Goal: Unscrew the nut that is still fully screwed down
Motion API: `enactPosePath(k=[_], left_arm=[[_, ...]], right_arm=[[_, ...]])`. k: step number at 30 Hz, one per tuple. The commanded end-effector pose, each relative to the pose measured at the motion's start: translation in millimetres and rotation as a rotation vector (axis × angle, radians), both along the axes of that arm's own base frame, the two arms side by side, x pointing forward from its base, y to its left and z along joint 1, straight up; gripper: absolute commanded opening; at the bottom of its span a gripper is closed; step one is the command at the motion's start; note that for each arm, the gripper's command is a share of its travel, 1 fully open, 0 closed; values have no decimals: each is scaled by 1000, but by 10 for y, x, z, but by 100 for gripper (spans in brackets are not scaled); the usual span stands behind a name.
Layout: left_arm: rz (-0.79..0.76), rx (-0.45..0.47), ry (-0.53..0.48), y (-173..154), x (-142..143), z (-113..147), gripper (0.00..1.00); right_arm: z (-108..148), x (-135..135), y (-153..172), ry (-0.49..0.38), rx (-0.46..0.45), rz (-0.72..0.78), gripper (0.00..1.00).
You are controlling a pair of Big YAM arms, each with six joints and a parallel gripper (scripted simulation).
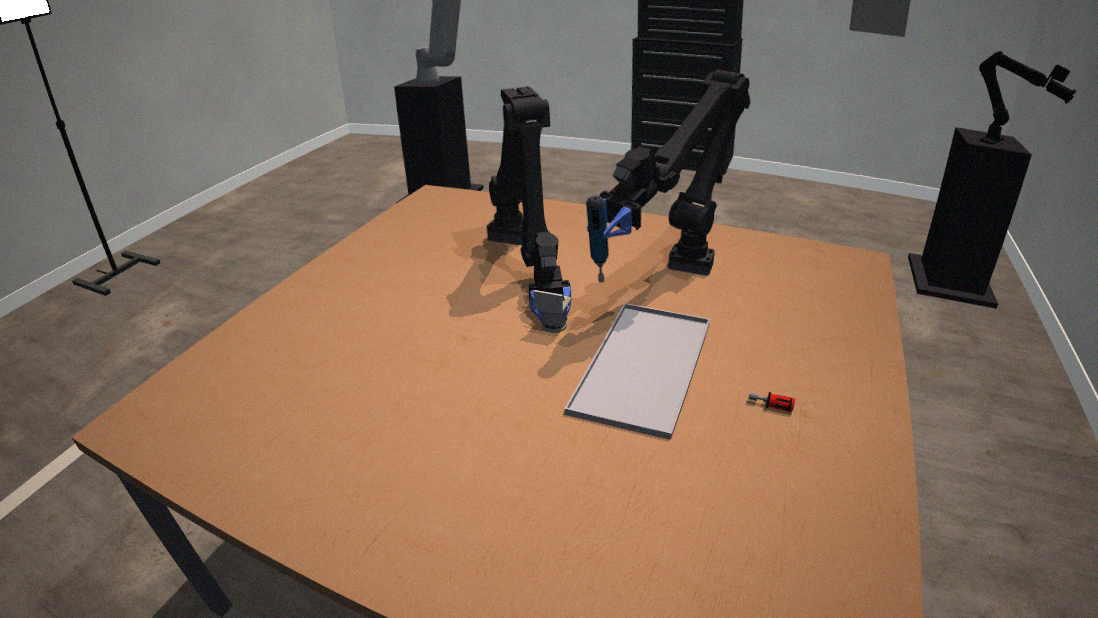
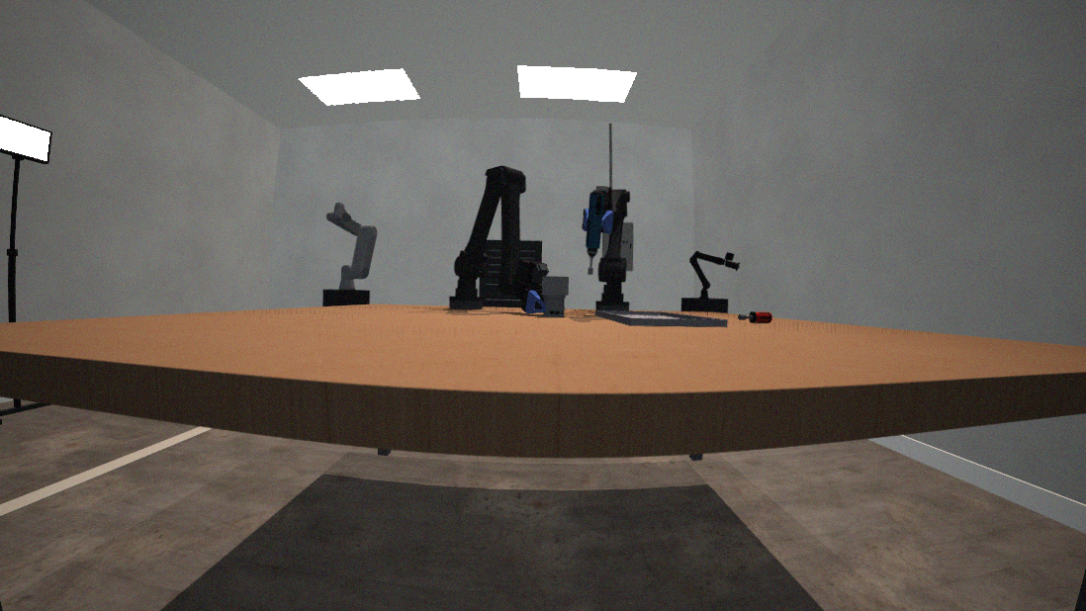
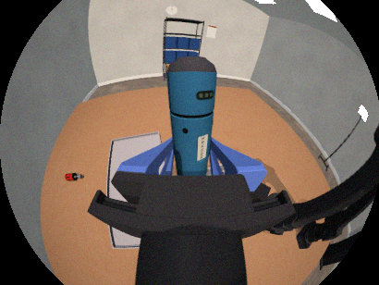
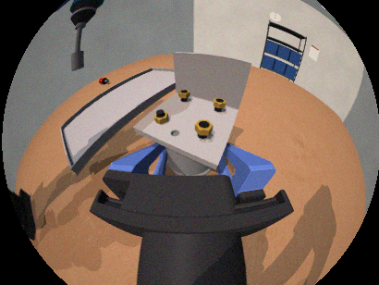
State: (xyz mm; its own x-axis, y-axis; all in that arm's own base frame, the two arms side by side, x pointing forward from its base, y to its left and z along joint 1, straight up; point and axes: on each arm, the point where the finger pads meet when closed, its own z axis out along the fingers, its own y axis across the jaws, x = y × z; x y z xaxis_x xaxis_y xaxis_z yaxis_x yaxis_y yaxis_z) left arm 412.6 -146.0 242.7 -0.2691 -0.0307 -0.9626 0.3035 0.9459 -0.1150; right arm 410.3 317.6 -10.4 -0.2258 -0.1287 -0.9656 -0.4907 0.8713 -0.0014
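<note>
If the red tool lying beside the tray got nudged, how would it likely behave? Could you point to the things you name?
The red tool [image 1: 782, 402] [image 2: 761, 316] [image 3: 71, 177] [image 4: 103, 80] would probably roll, since its handle is a short barrel lying on its side. It would likely swing in an arc rather than run straight, as its shaft end is much thinner. It looks stiff, with a solid handle and a straight shaft.

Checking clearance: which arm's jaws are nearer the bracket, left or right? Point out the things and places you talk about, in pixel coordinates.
Right. Its jaws [image 1: 550, 307] are shut around the joint module [image 4: 187, 164], just below the bracket [image 4: 213, 79]. The left jaws [image 1: 614, 222] hold the electric nut driver [image 1: 597, 230] [image 2: 596, 219] [image 3: 191, 116] up and away from it.
</note>
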Motion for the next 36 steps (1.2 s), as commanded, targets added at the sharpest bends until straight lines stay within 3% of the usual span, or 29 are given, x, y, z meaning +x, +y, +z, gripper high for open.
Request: enactPosePath(k=[1,5,8,10,11,22,25,36], left_arm=[[-52,-4,-118,-166,-105,308,42],[-88,1,-167,-278,-211,362,42],[-87,-17,-212,-313,-131,654,42],[-87,-17,-212,-313,-131,654,42],[-97,1,-179,-301,-242,375,42],[-188,0,-312,-550,-584,518,42],[-185,-19,-357,-586,-520,806,42],[-171,-12,-357,-562,-437,774,42]], right_arm=[[-163,-34,-30,27,-33,1,59],[-163,-34,-30,27,-33,1,59],[-163,-34,-30,27,-33,1,59],[-163,-34,-30,27,-33,1,59],[-163,-34,-30,27,-33,1,59],[-163,-34,-30,27,-33,1,59],[-163,-34,-30,27,-33,1,59],[-163,-34,-30,27,-33,1,59]])
